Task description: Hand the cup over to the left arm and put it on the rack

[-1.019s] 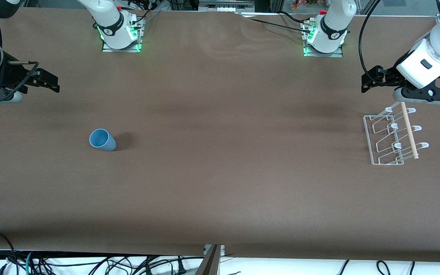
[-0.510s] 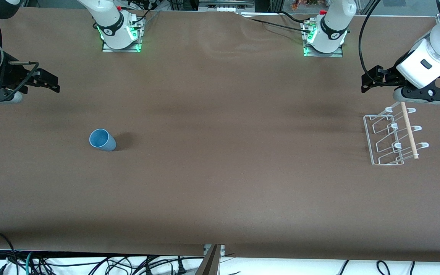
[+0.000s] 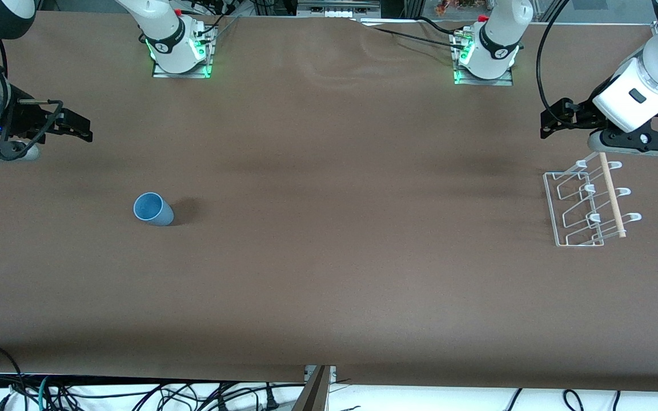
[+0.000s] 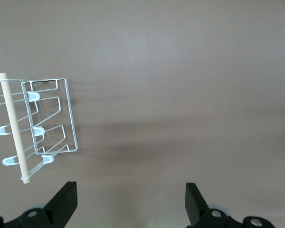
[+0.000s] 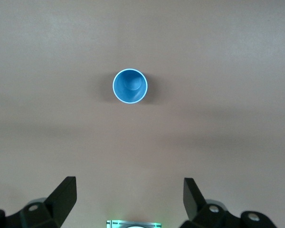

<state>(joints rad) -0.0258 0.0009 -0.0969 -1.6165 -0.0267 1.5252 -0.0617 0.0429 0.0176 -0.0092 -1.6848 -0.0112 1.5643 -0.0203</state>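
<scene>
The light-blue cup (image 3: 152, 208) stands upright on the brown table toward the right arm's end; it also shows in the right wrist view (image 5: 129, 86), mouth up. My right gripper (image 3: 77, 127) hangs open and empty over bare table at that end, well apart from the cup. In its wrist view the gripper (image 5: 129, 195) is open. The white wire rack (image 3: 586, 204) with its wooden rod sits toward the left arm's end; it also shows in the left wrist view (image 4: 42, 124). My left gripper (image 3: 552, 122) is open and empty, up beside the rack; in its wrist view the gripper (image 4: 131, 199) is open.
The two arm bases (image 3: 179, 48) (image 3: 486, 54) with green lights stand along the table edge farthest from the front camera. Cables hang below the table edge nearest the front camera (image 3: 135, 394).
My right gripper has barely moved. The left arm, the cup and the rack have not moved.
</scene>
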